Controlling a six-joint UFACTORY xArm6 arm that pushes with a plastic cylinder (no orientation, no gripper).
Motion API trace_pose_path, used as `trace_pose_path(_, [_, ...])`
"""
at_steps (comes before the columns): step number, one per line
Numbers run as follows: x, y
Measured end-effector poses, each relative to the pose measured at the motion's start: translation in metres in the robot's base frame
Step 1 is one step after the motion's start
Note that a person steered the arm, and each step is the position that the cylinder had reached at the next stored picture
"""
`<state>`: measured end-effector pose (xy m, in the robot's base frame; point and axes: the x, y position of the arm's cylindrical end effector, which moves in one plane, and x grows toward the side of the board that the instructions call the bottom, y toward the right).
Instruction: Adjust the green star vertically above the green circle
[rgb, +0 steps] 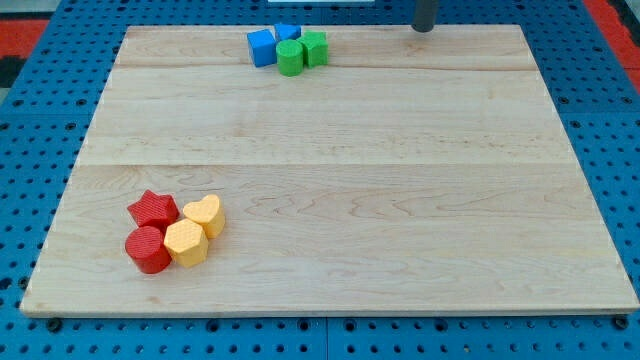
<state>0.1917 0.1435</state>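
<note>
My tip (424, 29) sits at the view's top, right of centre, just inside the worktop's (330, 200) far edge. Only the rod's lower end shows; the rest is cut off by the frame. No jaws on this rig, just a bare rod, so there is no wide or narrow to report.

Top cluster, left of centre near the far edge: four blocks packed together.
- green circle (291, 58): at the front of the cluster, toward the view's bottom.
- green star (315, 47): touching the circle, up and to its right. Its shape is hard to make out at this size. It's offset to the right of the circle, not straight above it.
- blue block (262, 46): at the cluster's left, touching the circle.
- second blue block (287, 32): at the back, between the first blue and the star, partly hidden.

The tip is well apart from this cluster, off to its right and slightly higher in view. It touches no block.

Bottom-left cluster, all touching or just beside each other:
- red star (153, 209): upper left.
- red circle (148, 249): below the star.
- yellow hexagon (186, 242): right of the red circle.
- yellow heart (204, 215): upper right of the hexagon.

Blue pegboard (30, 120) surrounds the worktop.
</note>
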Motion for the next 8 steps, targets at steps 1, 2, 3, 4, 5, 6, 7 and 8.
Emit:
trace_pose_path(1, [0.000,0.000])
trace_pose_path(2, [0.000,-0.001])
trace_pose_path(3, [0.000,-0.001])
trace_pose_path(4, [0.000,-0.002])
trace_pose_path(5, [0.000,-0.003])
trace_pose_path(6, [0.000,-0.003])
trace_pose_path(7, [0.000,-0.004])
trace_pose_path(8, [0.000,-0.035])
